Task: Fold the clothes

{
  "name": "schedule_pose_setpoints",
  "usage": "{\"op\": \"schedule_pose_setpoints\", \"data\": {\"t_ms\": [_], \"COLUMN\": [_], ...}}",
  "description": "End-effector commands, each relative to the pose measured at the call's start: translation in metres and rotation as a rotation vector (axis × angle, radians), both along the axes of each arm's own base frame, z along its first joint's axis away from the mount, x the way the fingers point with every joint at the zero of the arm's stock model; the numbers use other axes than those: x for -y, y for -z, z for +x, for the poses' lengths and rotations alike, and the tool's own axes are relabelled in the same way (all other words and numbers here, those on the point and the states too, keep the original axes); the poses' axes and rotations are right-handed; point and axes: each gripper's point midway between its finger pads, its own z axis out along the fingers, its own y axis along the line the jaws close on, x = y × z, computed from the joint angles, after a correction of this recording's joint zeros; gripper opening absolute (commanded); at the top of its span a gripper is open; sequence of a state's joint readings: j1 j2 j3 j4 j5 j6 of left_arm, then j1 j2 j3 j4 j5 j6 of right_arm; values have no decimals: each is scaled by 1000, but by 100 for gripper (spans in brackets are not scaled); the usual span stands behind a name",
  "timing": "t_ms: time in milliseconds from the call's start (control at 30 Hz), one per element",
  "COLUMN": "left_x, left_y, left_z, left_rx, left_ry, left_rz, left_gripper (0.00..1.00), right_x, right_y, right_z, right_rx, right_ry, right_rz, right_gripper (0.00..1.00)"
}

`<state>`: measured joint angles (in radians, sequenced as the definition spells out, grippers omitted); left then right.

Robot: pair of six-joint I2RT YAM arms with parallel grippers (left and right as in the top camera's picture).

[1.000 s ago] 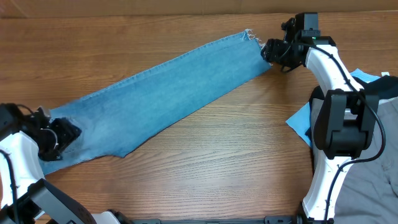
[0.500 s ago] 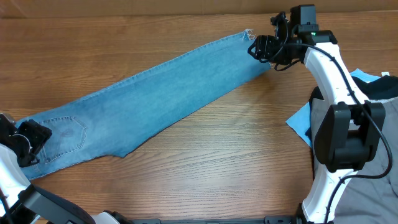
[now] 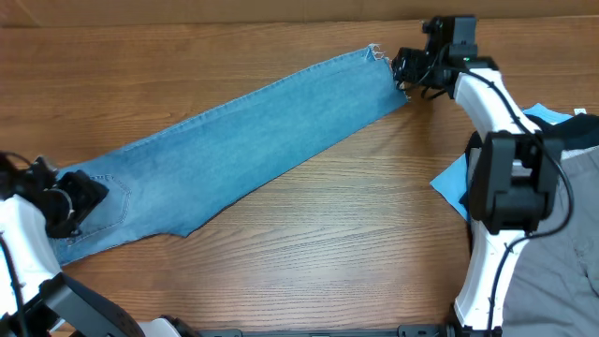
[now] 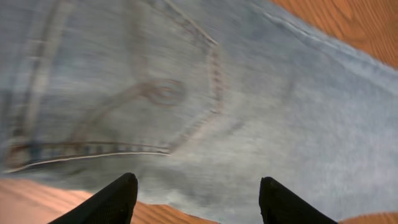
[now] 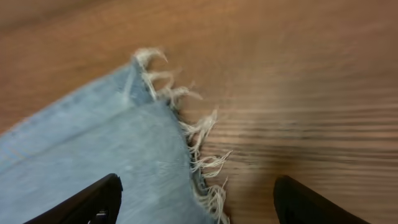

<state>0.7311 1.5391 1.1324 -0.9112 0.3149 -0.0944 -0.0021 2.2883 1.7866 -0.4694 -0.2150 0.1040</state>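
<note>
The light-blue jeans [image 3: 243, 140] lie folded lengthwise in a long diagonal strip across the wooden table, waist at the lower left, frayed hem [image 3: 376, 54] at the upper right. My left gripper [image 3: 82, 198] is open over the waist end; the left wrist view shows the back pocket [image 4: 149, 93] between and beyond its fingers [image 4: 198, 193]. My right gripper [image 3: 404, 70] is open at the ankle end; the right wrist view shows the frayed whitish hem [image 5: 199, 149] between its fingers [image 5: 198, 199]. Neither gripper holds cloth.
A blue cloth [image 3: 454, 183] and a grey garment [image 3: 552, 281] lie at the right edge by the right arm's base. A dark garment [image 3: 578, 133] lies above them. Bare wood [image 3: 356, 234] lies in front of the jeans.
My left gripper has moved back right onto the waist end after pulling away to the left. My right gripper shifted slightly right and stays at the hem. The jeans have not moved.
</note>
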Motion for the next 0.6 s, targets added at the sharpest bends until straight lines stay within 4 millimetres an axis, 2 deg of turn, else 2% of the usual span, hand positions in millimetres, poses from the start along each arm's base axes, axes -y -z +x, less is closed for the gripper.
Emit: {"op": "schedule_pose_setpoints", "data": {"t_ms": [0,133,267,367,567], "left_x": [14,25,28,29,31], "left_y": [-6,-6,-5,-5,-4], "left_z": [12,17,19,17,15], "left_rx": [24,20,20,13,4], "left_ry": [83,119,130,130,130], "left_rz": [8,8,7,1,-7], "left_gripper": [66,66,66,65,65], "right_x": [-17,-36,-57,-64,-68], "right_y": [23,39,40,41,47], "right_z": [1,-4,-12,-15,-22], "right_rx": [-22,-49,-56,-61,-94], "right_ry": [-59,-109,-200,-224,-228], "right_rz": [55,102,137,130,128], "right_gripper": [81,81,81,81,66]}}
